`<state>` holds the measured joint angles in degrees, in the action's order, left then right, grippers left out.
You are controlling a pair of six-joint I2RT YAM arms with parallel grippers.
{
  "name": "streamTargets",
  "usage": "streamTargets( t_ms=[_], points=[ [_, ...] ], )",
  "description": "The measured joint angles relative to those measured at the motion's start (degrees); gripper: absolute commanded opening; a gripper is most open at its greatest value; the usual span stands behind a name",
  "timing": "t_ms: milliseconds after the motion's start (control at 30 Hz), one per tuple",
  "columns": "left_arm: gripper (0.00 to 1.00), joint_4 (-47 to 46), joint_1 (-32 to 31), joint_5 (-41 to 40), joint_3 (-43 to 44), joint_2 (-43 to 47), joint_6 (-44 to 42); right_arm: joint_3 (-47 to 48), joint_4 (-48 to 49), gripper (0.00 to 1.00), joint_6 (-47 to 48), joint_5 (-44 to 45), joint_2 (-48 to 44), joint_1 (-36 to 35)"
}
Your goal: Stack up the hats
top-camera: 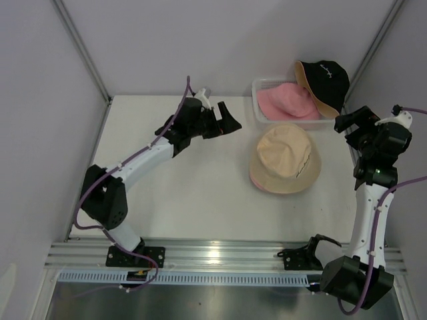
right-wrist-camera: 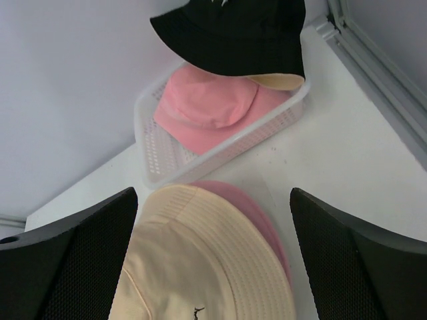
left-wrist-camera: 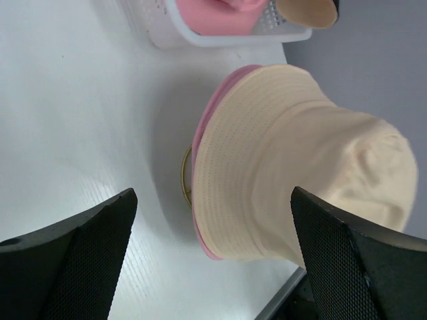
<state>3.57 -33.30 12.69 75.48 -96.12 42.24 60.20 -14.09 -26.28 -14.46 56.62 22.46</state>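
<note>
Pale plastic bin (top-camera: 267, 81) w/ perforated sides sits at far-right of white table (top-camera: 200, 193), close to back wall. Short arc of gold wire stand (left-wrist-camera: 185, 175) shows on tabletop, rest hidden. Aluminium rail (top-camera: 227, 253) runs along table's near edge.

Left end effector (top-camera: 227, 122) jaws wide apart, empty, arm stretched forward; right end effector (top-camera: 352, 121) likewise, arm upright.
</note>
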Motion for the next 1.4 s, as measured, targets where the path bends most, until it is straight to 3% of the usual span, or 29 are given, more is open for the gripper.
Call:
streamTargets(
  t_ms=[233, 467, 700, 1100, 1400],
  points=[
    [0.99, 5.0, 1.4, 2.0, 5.6, 5.3, -3.5, 0.4, -4.6, 1.0, 0.6, -1.3, 0.5, -2.1],
    [0.99, 11.5, 6.3, -0.8, 7.9, 12.6, -10.5, 4.5, -3.3, 0.99, 1.0, -3.1, 3.5, -2.5],
    [0.99, 13.8, 8.0, -0.9, 10.8, 14.3, -19.8, 27.2, -0.3, 0.99, 6.1, -1.6, 24.9, -7.8],
    [1.0, 14.5, 9.7, 8.6, 12.0, 7.4, -21.6, 77.0, -7.7, 0.97, 16.9, 6.8, 72.9, -9.6],
    [0.99, 14.6, 9.8, 10.2, 14.2, 5.9, -23.4, 78.5, -3.3, 0.96, 20.9, 6.7, 80.6, -8.3]
  ],
)
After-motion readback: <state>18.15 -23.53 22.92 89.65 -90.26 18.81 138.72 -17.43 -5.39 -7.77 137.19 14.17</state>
